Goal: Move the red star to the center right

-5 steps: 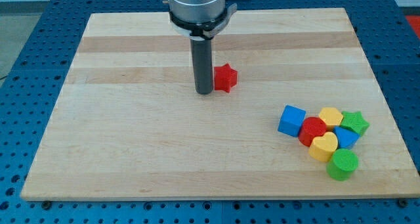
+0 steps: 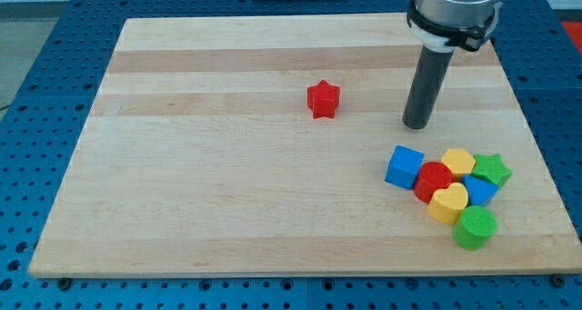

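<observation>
The red star [image 2: 322,100] lies on the wooden board [image 2: 209,183], a little above its middle. My tip [image 2: 416,125] is on the board well to the star's right, apart from it, and just above the blue cube [image 2: 405,167].
A cluster of blocks sits at the view's lower right: the blue cube, a red cylinder [image 2: 433,180], a yellow heart [image 2: 448,203], a yellow block [image 2: 459,161], a green star [image 2: 492,170], a blue block [image 2: 481,190] and a green cylinder [image 2: 475,227].
My tip has moved from the star's left side far to the view's right. The red star has shifted slightly right and up.
</observation>
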